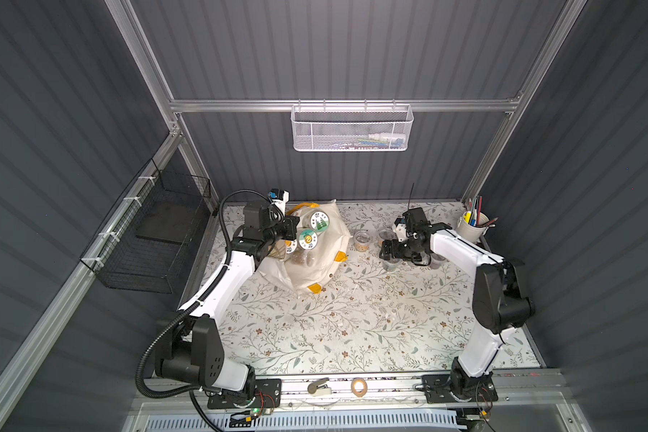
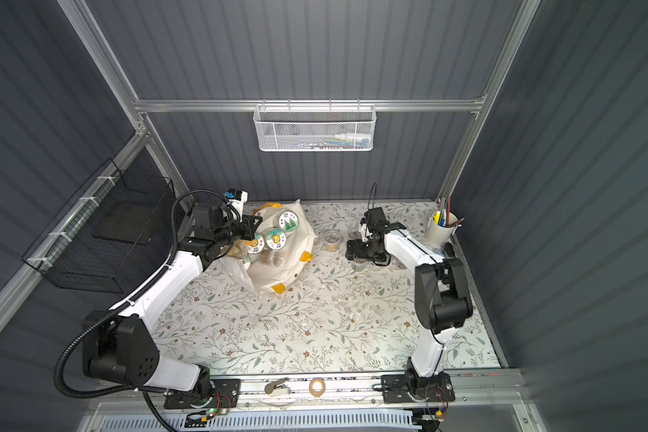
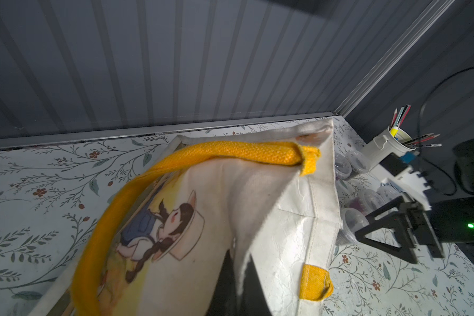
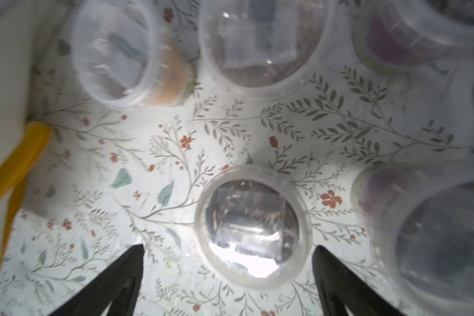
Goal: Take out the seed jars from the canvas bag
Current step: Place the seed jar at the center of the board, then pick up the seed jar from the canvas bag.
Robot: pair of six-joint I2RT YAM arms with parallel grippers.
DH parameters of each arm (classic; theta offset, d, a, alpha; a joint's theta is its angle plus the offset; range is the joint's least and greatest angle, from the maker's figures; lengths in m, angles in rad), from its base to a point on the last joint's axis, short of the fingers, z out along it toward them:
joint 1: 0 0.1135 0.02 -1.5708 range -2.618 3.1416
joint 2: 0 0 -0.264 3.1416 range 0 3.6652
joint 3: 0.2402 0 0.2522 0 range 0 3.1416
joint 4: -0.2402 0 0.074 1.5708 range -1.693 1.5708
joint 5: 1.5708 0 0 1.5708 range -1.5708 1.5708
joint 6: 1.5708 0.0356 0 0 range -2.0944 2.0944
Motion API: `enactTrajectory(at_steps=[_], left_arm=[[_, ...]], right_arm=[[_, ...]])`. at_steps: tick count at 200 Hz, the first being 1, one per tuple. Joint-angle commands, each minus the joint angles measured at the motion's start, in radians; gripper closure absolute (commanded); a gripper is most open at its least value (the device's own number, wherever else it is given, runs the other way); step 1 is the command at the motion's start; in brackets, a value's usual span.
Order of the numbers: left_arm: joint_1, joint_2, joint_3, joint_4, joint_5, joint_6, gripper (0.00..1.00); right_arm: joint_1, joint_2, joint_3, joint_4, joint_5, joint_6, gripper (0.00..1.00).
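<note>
Canvas bag [image 1: 317,267] mouth-up at the left, seed jars [image 1: 361,239] inside it and out on the right

The canvas bag stands slumped on the tabletop [image 1: 352,336] toward the back wall, on the robot's left, with its mouth turned upward. The opening is pulled into a long shape, and its long axis runs roughly from the back wall toward the front edge. Yellow handle patches [image 1: 314,288] show on the near right rim.

The left pincer [image 1: 289,229] sits at the rim on the bag's left side, beside the yellow handle [image 3: 203,153]. It is closed tight on the rim cloth. In the left wrist view the cloth drapes right over it, so its fingers barely show.

Inside the bag the jars stand upright with lids facing up. Three green-white pictured lids [image 1: 318,220] crowd the far left part of the mouth. Small brown-seed cups [image 1: 303,259] lie just nearer.

An orange-seed cup [image 4: 137,68] stands upright on the tabletop just beside the bag's right side.

The right pincer [image 4: 227,247] points down over a cluster of cups, its jaws spread wide and holding nothing. A clear-lidded cup [image 4: 253,227] stands upright just ahead of the two black fingers [image 4: 130,262], in line with the gap between them and touching neither. Purple-seed cups [image 4: 394,38] stand near it. A white pen cup [image 1: 472,224] stands in the far right corner.
</note>
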Motion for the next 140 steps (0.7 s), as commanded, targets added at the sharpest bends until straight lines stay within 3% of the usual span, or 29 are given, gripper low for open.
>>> enactTrajectory(at_steps=[1, 42, 60, 81, 140], left_arm=[[-0.004, 0.007, 0.026, -0.011, 0.017, 0.014, 1.0], [-0.004, 0.013, 0.041, -0.027, 0.005, 0.022, 1.0], [-0.004, 0.008, 0.039, -0.027, 0.004, 0.022, 1.0], [-0.004, 0.013, 0.041, -0.025, 0.009, 0.016, 1.0], [-0.004, 0.01, 0.042, -0.025, 0.017, 0.008, 1.0]], right_arm=[[0.028, -0.137, -0.054, 0.104, -0.056, -0.007, 0.05], [0.161, -0.241, -0.07, 0.212, -0.089, -0.048, 0.07], [0.213, -0.225, -0.057, 0.288, -0.184, -0.034, 0.08], [0.26, -0.138, 0.007, 0.336, -0.241, -0.036, 0.09], [0.386, 0.162, 0.269, 0.344, -0.25, -0.085, 0.1]])
